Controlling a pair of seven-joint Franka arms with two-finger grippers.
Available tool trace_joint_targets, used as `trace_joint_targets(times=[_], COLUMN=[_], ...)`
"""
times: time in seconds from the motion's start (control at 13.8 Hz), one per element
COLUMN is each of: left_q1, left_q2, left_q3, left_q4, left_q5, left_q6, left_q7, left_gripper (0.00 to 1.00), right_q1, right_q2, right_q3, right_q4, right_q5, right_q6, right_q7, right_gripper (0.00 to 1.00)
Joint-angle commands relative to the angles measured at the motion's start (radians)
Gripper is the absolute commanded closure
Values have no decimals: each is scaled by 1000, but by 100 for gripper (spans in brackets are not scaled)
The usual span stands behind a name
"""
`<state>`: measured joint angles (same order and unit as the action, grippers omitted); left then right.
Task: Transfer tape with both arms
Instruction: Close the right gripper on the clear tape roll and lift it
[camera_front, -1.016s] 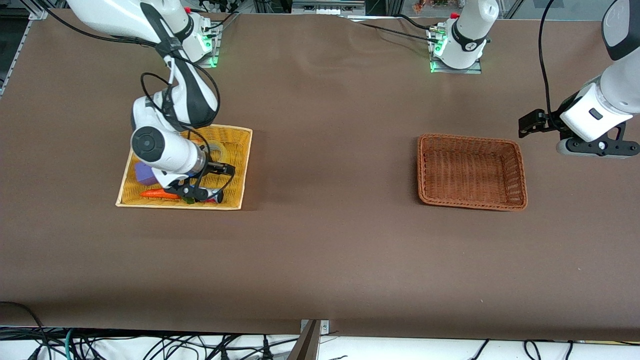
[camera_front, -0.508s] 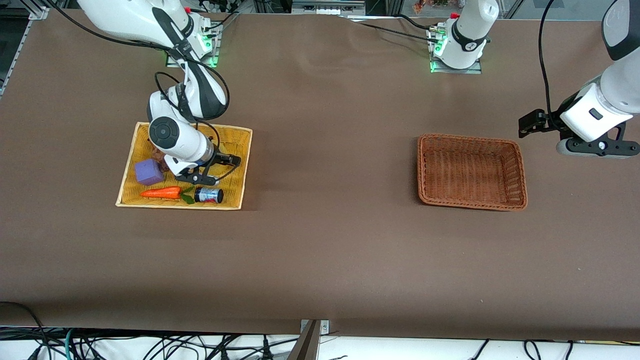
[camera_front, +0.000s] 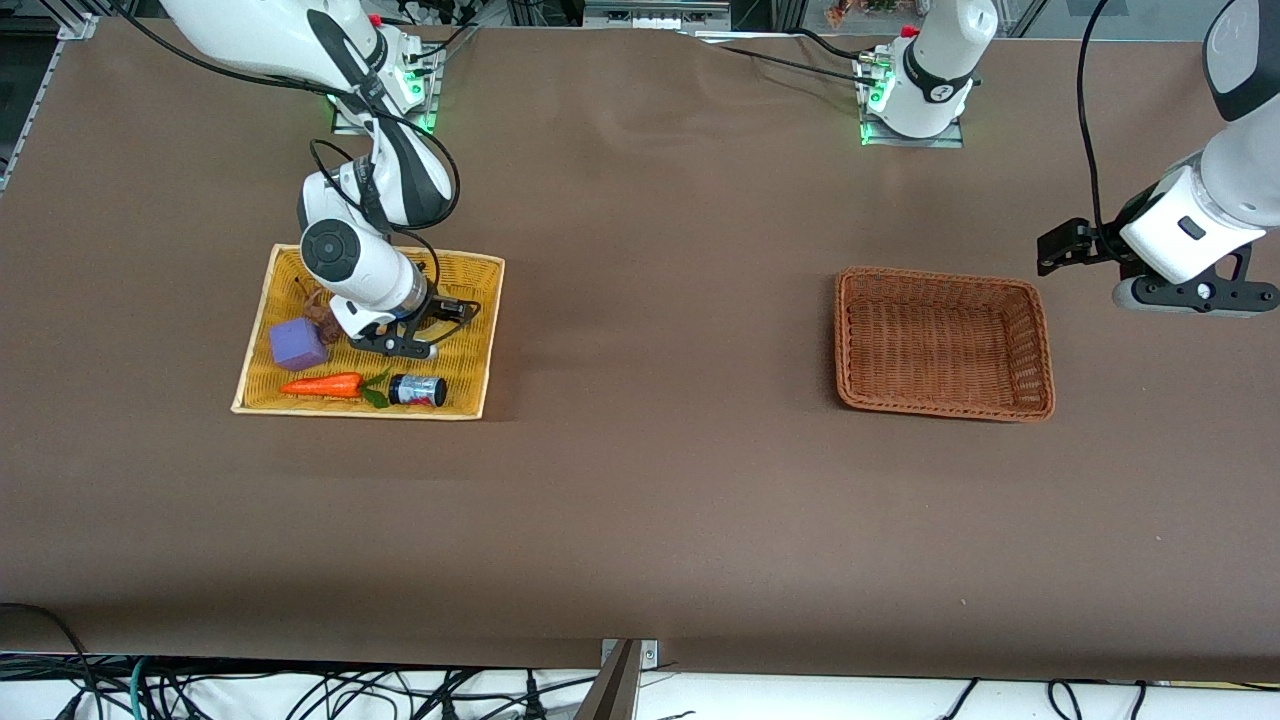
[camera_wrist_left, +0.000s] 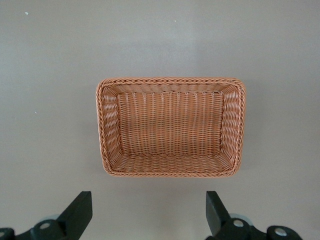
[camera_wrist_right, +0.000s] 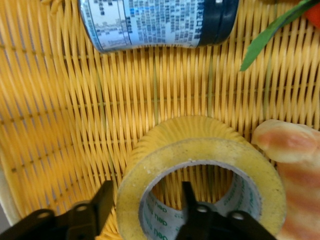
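Observation:
The tape (camera_wrist_right: 200, 150), a yellowish roll with a grey core, lies flat in the yellow tray (camera_front: 470, 370). My right gripper (camera_wrist_right: 145, 192) is down on it, one finger outside the roll and one inside the ring. The jaws are open, and a gap shows between the inner finger and the core. In the front view the right gripper (camera_front: 430, 325) covers the tape. My left gripper (camera_front: 1060, 248) waits open in the air over the table, beside the brown basket (camera_front: 940, 275) toward the left arm's end. The left wrist view shows that basket (camera_wrist_left: 170, 82) with nothing in it.
The yellow tray also holds a purple cube (camera_front: 297, 344), a toy carrot (camera_front: 325, 385) and a small dark can (camera_front: 418, 390), nearer the front camera than the gripper. A striped bread toy (camera_wrist_right: 295, 165) lies right beside the tape.
My right gripper has moved across the tray away from the front camera and come down around the tape's wall, its fingers narrowing. The left arm has not moved.

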<state>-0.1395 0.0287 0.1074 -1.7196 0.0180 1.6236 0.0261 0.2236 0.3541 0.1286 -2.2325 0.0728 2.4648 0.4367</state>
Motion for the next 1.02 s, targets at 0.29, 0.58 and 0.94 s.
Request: trace_joint_targets(times=[0.29,0.58,0.94], left_q1=[8,8,8], left_q2=[-10,-10,-10], left_q3=[0,0,0], left_q4=[-9,-9,-9], left_q5=[-20,-20,-20], left_q6=[-5,-5,-4], left_q7=[29,29,29], left_gripper=[0,0,0], right_q1=[-6,74,284], right_q2=[-84,-40,141], right_q3=[6,45,43], right_q4=[143,414,658], right_q5=[-8,-7,-7], right_q6=[-231,-437,-429], right_q7=[-20,150,439], right_gripper=[100,100,100])
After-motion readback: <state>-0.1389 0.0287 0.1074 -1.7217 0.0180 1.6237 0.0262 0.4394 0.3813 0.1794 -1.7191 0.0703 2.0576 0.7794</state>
